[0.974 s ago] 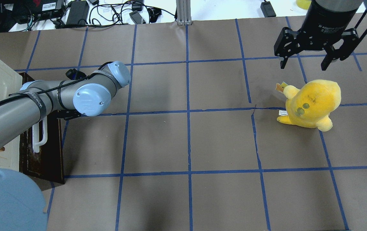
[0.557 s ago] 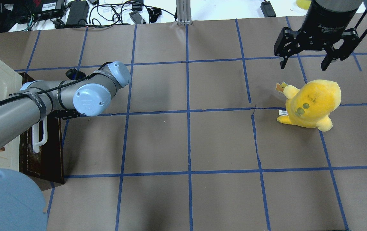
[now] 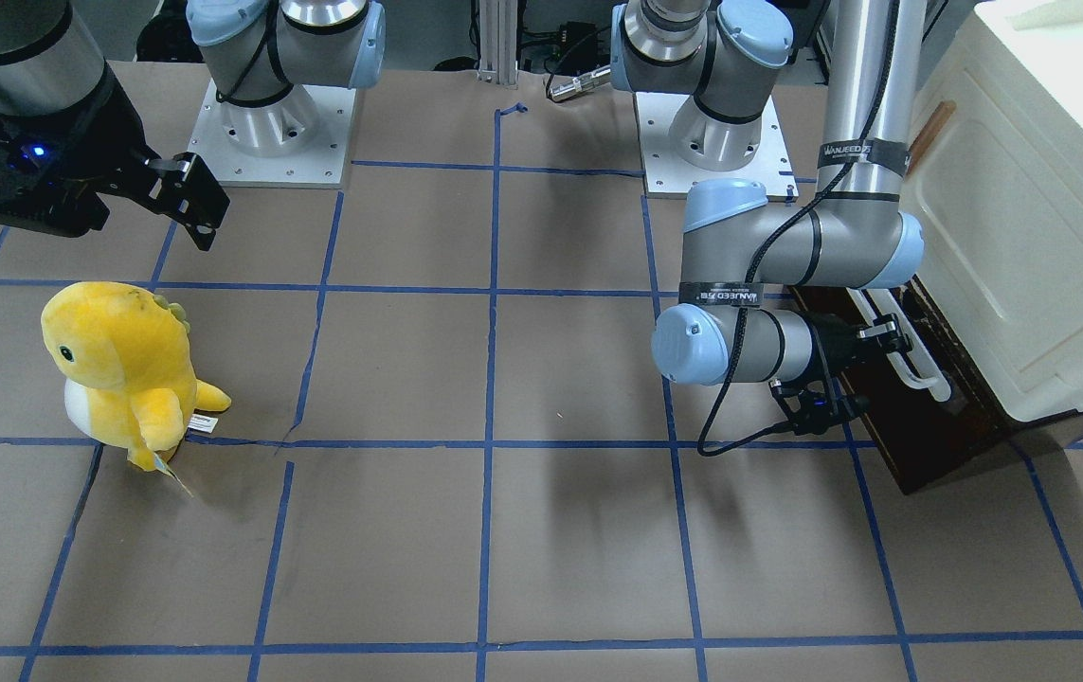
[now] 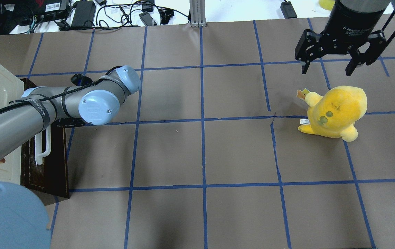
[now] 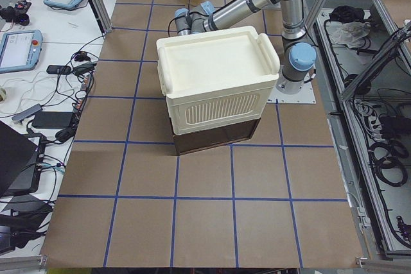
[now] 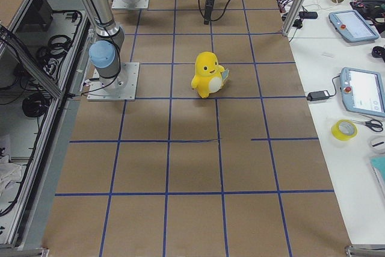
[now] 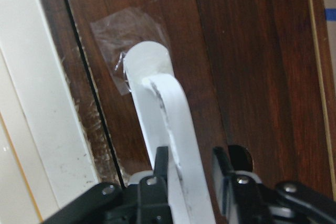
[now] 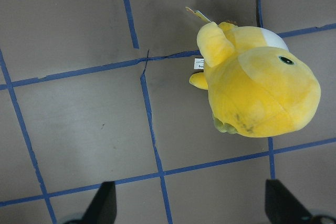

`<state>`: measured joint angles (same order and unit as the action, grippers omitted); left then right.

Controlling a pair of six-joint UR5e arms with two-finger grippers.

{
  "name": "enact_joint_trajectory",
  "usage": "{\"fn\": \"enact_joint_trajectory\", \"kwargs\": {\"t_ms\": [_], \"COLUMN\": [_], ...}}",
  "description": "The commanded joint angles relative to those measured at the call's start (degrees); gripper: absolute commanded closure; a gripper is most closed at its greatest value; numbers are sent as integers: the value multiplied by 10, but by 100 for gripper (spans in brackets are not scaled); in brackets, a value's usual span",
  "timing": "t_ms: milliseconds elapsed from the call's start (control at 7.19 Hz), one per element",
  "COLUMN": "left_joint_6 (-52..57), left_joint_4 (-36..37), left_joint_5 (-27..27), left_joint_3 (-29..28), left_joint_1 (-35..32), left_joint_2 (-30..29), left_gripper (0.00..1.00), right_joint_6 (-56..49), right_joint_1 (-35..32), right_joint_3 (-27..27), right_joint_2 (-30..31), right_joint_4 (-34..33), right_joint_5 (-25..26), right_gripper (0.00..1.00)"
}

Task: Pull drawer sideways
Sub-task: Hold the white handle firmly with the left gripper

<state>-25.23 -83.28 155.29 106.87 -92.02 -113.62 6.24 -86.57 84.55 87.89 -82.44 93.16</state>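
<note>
The dark brown wooden drawer (image 4: 54, 162) sits under the cream cabinet at the table's left edge, and its white bar handle (image 4: 43, 149) faces the table. It also shows in the front view (image 3: 920, 426). In the left wrist view my left gripper (image 7: 190, 165) is closing around the white handle (image 7: 170, 119), one black finger on each side of the bar. In the overhead view the left forearm hides that gripper. My right gripper (image 4: 326, 71) is open and empty, high above the table's far right, beyond the plush.
A cream-white cabinet (image 3: 1024, 218) stands over the drawer. A yellow plush toy (image 4: 335, 110) stands on the right side, below the right gripper (image 8: 191, 203). Brown paper with blue tape lines (image 4: 202, 119) covers the table. Cables and adapters (image 4: 80, 14) lie beyond the far edge.
</note>
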Motion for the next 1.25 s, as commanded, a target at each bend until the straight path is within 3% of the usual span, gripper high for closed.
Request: {"fn": "enact_joint_trajectory", "kwargs": {"t_ms": [0,1113], "left_joint_6": [1,6], "left_joint_4": [0,1], "left_joint_5": [-1,1], "left_joint_3": [-1,-14], "left_joint_1": [0,-4], "left_joint_2": [-4,-3], "left_gripper": [78,86], "right_joint_6": [0,0], "right_joint_1": [0,0], "right_joint_3": [0,0], "right_joint_2": [0,0], "right_joint_4": [0,0], "right_joint_5": [0,0], "right_gripper": [0,0]}}
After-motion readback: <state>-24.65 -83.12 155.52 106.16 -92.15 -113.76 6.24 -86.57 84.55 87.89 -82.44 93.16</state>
